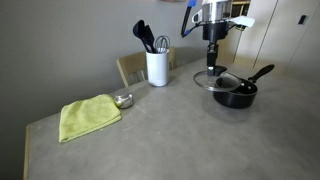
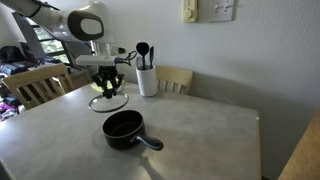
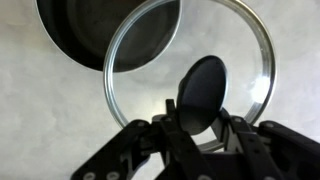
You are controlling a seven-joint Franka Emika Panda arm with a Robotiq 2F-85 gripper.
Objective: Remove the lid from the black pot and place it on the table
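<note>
My gripper (image 1: 211, 64) is shut on the black knob (image 3: 203, 88) of the glass lid (image 1: 212, 79). The lid is off the black pot (image 1: 238, 93) and held over the grey table (image 1: 170, 135), beside the pot on the side away from its handle. It does not touch the table. In an exterior view the gripper (image 2: 108, 86) holds the lid (image 2: 108, 102) behind the open pot (image 2: 124, 128). In the wrist view the lid's rim (image 3: 118, 95) overlaps the empty pot (image 3: 85, 35) at the top left, with my fingers (image 3: 200, 125) around the knob.
A white utensil holder (image 1: 157, 67) with black utensils stands at the back of the table; it also shows in an exterior view (image 2: 147, 80). A yellow-green cloth (image 1: 88, 117) and a small metal bowl (image 1: 123, 100) lie nearby. Wooden chairs (image 2: 40, 85) stand around the table (image 2: 210, 135).
</note>
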